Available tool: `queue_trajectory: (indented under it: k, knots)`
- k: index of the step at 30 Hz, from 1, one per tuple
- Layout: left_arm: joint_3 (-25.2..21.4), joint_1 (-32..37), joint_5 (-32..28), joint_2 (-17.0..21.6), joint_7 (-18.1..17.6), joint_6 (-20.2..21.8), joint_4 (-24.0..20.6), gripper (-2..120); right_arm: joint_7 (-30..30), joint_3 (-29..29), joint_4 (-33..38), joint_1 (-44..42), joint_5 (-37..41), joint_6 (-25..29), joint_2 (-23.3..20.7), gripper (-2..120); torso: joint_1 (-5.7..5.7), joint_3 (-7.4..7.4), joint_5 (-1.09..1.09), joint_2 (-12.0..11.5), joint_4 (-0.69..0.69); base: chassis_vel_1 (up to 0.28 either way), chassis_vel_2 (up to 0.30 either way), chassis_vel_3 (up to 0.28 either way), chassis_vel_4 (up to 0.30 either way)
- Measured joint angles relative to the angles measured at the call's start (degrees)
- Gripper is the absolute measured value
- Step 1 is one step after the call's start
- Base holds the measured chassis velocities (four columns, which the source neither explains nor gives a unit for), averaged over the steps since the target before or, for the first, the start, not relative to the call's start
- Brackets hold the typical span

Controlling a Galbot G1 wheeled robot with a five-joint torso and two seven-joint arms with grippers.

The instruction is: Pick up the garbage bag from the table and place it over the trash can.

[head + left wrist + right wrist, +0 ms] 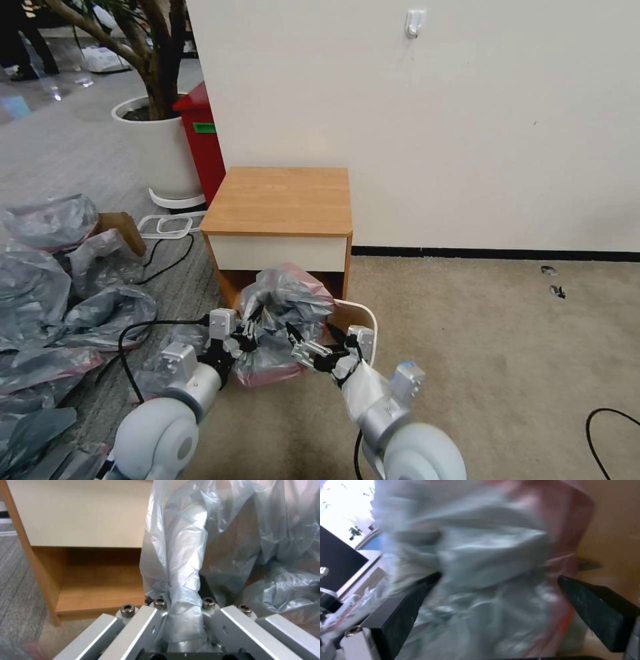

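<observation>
The thin translucent grey plastic garbage bag [283, 313] hangs bunched over the cream rectangular bin [365, 319]. The left gripper [245, 331] pinches a fold; the right gripper [308, 348] seems spread wide around film, so it may slip off.

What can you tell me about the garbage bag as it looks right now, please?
The garbage bag is thin, translucent grey plastic with a pink-red rim band, crumpled and bunched. It sits low in front of the table, off its top, draped over the cream trash can, whose rim shows beside it. The left gripper is shut on a gathered fold of it; the right gripper is open, its fingers straddling the film.
</observation>
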Motion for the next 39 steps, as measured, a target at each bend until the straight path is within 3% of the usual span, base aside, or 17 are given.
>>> queue_trajectory:
  k: [13,21,24,35,39]
  knots:
    - [-0.28,0.66,0.05,0.0,0.12,-0.04,-0.75,3,-2.63,2.96,-0.24,1.29,5.66,-0.81,-2.26,100,0.0,0.0,0.0,0.0,-0.01,0.0,0.0,0.0,0.0]
    - [-0.09,0.28,-0.42,-0.05,0.08,-0.01,-0.07,3,-4.07,3.32,-0.35,1.04,5.99,-0.8,-2.71,75,0.0,0.0,-0.01,0.0,-0.01,0.0,0.0,0.0,0.0]
    - [-0.06,0.34,-1.74,-0.04,-0.04,0.1,-0.6,3,-4.84,3.09,-0.92,1.13,5.77,-0.61,-2.59,58,0.0,0.0,-0.01,0.0,-0.01,0.0,0.0,0.0,0.0]
    - [-0.48,-0.09,-2.52,0.07,-0.32,0.22,-0.13,3,-5.53,3.14,-0.98,1.37,5.13,-0.07,-2.53,23,0.0,0.0,-0.01,0.0,-0.01,0.0,0.0,0.0,0.0]
    - [-0.54,-0.29,-2.53,-0.04,-0.47,0.27,0.41,3,-5.59,3.09,-0.96,1.33,4.73,0.48,-2.43,5,0.0,0.0,-0.01,0.0,-0.01,0.0,0.0,0.0,0.0]
